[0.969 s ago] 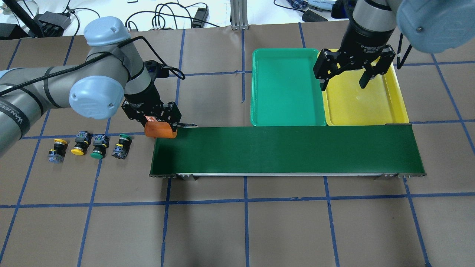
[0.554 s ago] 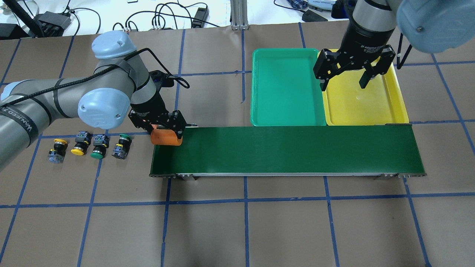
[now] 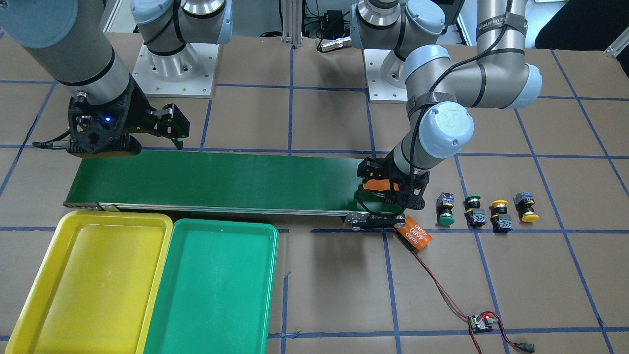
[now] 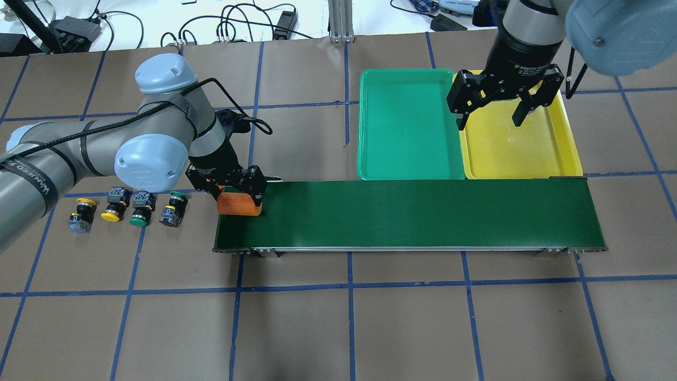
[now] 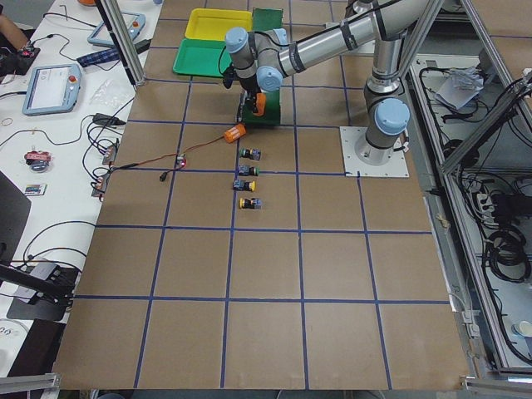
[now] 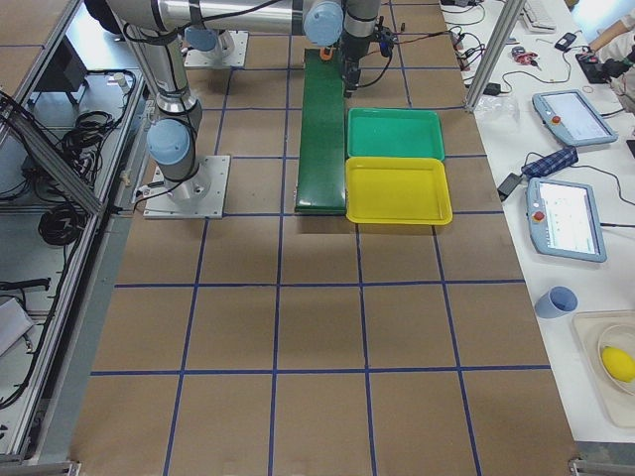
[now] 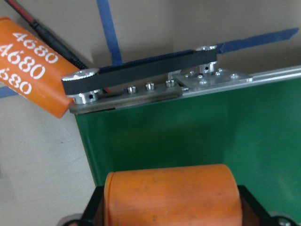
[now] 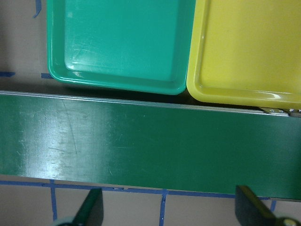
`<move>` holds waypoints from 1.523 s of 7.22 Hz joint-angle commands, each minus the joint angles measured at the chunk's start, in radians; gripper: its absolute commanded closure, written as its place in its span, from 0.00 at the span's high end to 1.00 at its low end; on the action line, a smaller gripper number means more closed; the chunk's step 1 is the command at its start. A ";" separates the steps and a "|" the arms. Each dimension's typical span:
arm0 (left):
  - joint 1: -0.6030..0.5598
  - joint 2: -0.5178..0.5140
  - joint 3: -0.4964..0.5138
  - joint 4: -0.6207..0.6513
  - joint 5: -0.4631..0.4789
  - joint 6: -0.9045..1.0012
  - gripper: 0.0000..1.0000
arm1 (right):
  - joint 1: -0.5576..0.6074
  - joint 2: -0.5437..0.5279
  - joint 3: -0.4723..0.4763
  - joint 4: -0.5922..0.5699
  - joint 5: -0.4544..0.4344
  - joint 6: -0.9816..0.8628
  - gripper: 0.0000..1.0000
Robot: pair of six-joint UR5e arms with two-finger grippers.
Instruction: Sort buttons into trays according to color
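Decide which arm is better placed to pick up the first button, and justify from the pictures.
Probably left: the buttons lie beside the left gripper, though its jaws must first release the orange cylinder. The right gripper, open, hangs at the far end of the conveyor belt.

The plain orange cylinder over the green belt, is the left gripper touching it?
Touching. The left wrist view shows the plain orange cylinder squeezed between the black fingers of the left gripper, no gap either side.

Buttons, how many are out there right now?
4, in one row on the table beside the conveyor belt: near green button, next green button, inner yellow button, outer yellow button.
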 commanded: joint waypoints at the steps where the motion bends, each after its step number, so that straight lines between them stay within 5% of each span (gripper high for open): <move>1: 0.001 0.002 0.005 0.004 -0.006 -0.002 1.00 | 0.000 0.000 0.000 0.000 0.000 0.000 1.00; 5: 0.032 0.023 0.132 -0.011 -0.049 -0.012 1.00 | 0.000 -0.001 0.000 0.000 0.000 0.000 1.00; 11: 0.145 -0.168 0.183 0.142 0.003 -0.159 1.00 | 0.002 0.000 0.000 0.000 -0.002 0.000 1.00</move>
